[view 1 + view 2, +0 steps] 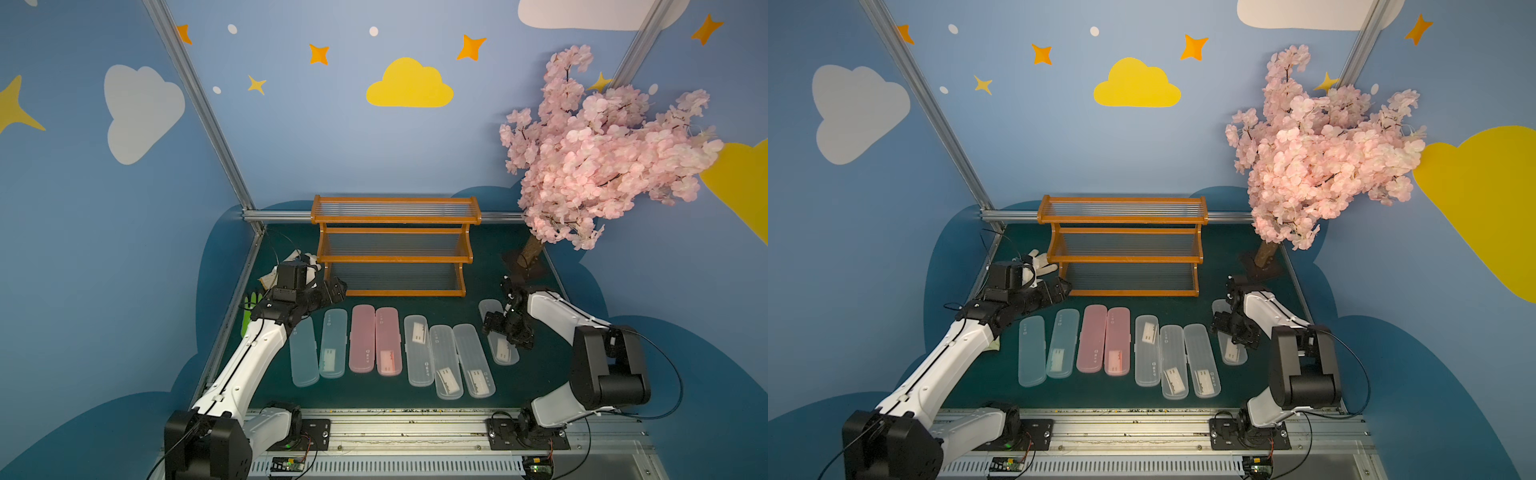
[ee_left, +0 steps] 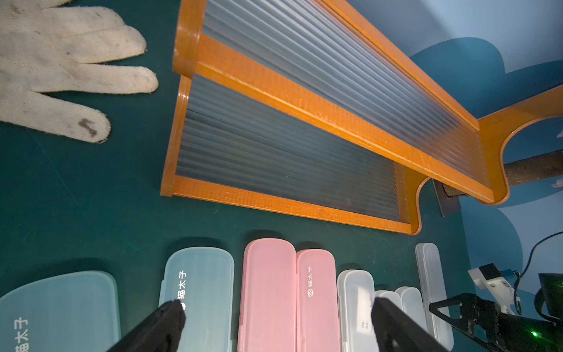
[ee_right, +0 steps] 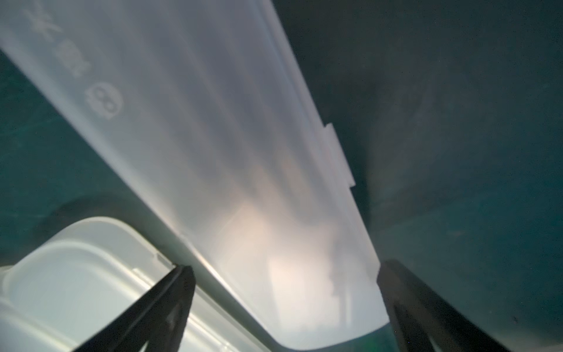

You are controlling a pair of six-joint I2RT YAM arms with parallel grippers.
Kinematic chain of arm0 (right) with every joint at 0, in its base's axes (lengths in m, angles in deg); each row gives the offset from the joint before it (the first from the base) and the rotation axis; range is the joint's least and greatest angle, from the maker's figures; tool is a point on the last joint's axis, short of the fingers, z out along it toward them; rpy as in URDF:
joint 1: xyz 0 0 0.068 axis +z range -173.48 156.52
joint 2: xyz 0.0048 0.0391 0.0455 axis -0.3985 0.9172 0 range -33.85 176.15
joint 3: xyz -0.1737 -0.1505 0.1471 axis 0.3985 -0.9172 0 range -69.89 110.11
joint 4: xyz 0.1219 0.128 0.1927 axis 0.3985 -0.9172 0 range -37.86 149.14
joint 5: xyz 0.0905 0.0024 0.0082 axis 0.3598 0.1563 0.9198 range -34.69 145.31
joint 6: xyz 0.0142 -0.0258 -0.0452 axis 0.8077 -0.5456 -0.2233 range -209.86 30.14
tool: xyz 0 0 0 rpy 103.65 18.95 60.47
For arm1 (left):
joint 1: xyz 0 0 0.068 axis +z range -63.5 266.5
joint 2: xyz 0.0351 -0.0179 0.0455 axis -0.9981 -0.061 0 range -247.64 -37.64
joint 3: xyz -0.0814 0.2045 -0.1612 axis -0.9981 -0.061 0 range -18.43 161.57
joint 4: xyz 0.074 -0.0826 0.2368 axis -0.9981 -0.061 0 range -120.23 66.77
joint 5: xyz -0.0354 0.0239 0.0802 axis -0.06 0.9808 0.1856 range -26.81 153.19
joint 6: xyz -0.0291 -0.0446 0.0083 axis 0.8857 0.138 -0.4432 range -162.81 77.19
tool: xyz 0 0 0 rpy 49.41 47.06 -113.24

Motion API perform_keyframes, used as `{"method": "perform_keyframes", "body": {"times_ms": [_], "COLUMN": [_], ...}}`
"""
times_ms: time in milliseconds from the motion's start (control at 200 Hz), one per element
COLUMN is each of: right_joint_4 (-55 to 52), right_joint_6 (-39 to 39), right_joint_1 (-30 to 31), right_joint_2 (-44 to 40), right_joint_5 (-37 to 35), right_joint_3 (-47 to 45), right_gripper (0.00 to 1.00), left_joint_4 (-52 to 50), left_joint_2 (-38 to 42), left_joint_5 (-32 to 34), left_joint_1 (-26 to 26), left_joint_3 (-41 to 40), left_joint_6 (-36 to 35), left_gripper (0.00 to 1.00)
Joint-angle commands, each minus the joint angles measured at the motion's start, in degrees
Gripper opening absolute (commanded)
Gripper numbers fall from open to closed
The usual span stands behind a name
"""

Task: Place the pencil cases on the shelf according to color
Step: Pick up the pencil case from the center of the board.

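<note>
Frosted clear plastic fills my right wrist view. The rightmost frosted pencil case (image 3: 243, 152) lies flat on the green surface (image 1: 374, 390) at the right end of the row, in front of the three-tier shelf (image 1: 395, 259) and off to its right. No case sits on the shelf yet.

I judge the step in hand to be picking up this case. To do it well I should come down square across its short width, near the middle of its length, so it lifts level rather than tipping. The neighbouring frosted case (image 3: 76, 274) lies just beside it, so my inner finger must slip into that narrow gap without nudging it. There is a small latch tab (image 3: 338, 155) on the outer edge; I would rather close clear of it. The thin plastic may flex or slide, so a gentle squeeze and a straight lift seem wise.

My right jaws stand wide, one finger on each side of the case. They hold nothing, and I cannot tell whether either finger touches it.

My left jaws are also wide and hold nothing. They hang over the light blue cases (image 2: 198, 289), near the shelf's front left corner and a white glove (image 2: 61, 61).
</note>
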Motion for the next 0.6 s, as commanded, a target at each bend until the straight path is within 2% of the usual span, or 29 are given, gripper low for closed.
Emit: {"method": "perform_keyframes", "body": {"times_ms": [0,150,255,370,596], "right_joint_4": [-2.01,-2.02,-3.55,-5.16,-2.23], "right_joint_6": [0.9,1.51,3.16,4.82,8.03], "right_joint_1": [0.05,1.73,4.32,7.03,9.99], "right_joint_2": [2.54,4.67,4.73,2.7,-2.15], "right_joint_5": [-1.09,-0.18,-2.84,-4.25,-1.43], "right_joint_3": [-0.14,0.17,0.85,0.87,-3.08], "right_gripper": [0.99,0.99,0.98,0.98,0.98], "left_joint_4": [0.07,0.78,0.54,0.61,0.64], "left_joint_2": [0.96,0.83,0.57,0.9,1.12], "left_joint_5": [-1.6,-1.98,-1.98,-3.56,-3.94], "left_joint_1": [-0.14,-0.2,-0.22,-0.22,-0.22], "left_joint_3": [0.94,0.68,0.9,0.89,0.8], "left_joint_6": [-0.81,-0.45,-0.53,-0.53,-0.37], "left_gripper": [1.0,1.0,1.0,1.0,1.0]}}
